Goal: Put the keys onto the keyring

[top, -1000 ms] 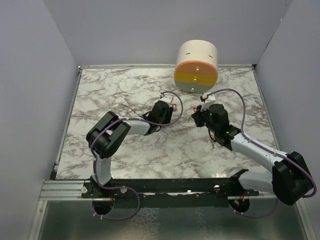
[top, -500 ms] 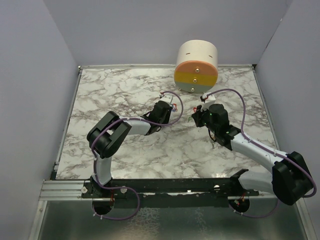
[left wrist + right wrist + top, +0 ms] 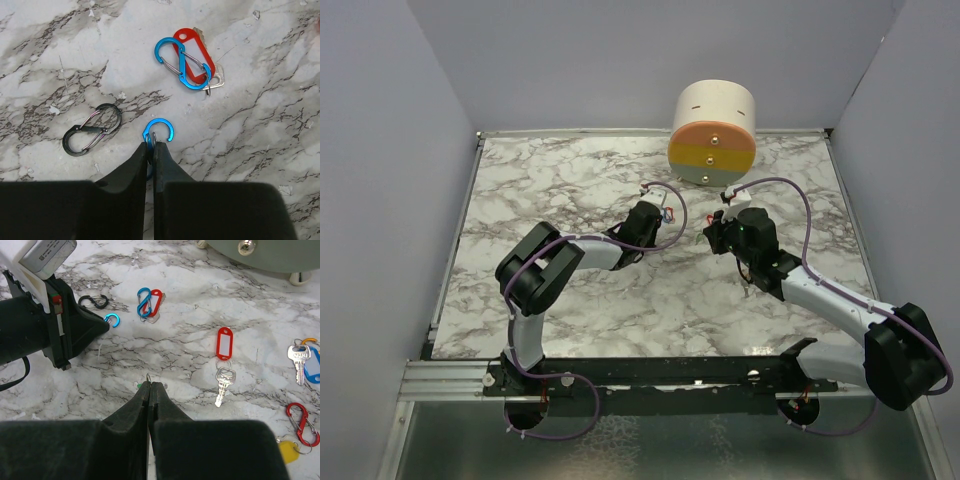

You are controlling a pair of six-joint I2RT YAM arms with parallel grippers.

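My left gripper (image 3: pixel 150 145) is shut on a blue S-shaped keyring clip (image 3: pixel 161 127); only the clip's top loop shows past the fingertips, close to the marble. In the right wrist view that gripper (image 3: pixel 106 325) and the clip (image 3: pixel 113 320) sit at the left. My right gripper (image 3: pixel 150 384) is shut on a small metal ring (image 3: pixel 148 377), with a speck of green (image 3: pixel 137 385) beside the tips. Keys lie loose on the marble: a silver key (image 3: pixel 223 381) on a red tag (image 3: pixel 224 344), and a key with a blue tag (image 3: pixel 304 364). In the top view the two grippers (image 3: pixel 667 213) (image 3: pixel 710 232) face each other.
A black S-clip (image 3: pixel 92 136) lies left of the left gripper. Beyond it, another blue S-clip (image 3: pixel 182 61) carries a red tag (image 3: pixel 196 50). A red S-clip (image 3: pixel 302 424) and a yellow tag (image 3: pixel 287 451) lie at the right. A round drawer unit (image 3: pixel 713 135) stands at the back.
The left gripper's jaws have closed onto the blue clip. Both arms have stayed almost where they were.
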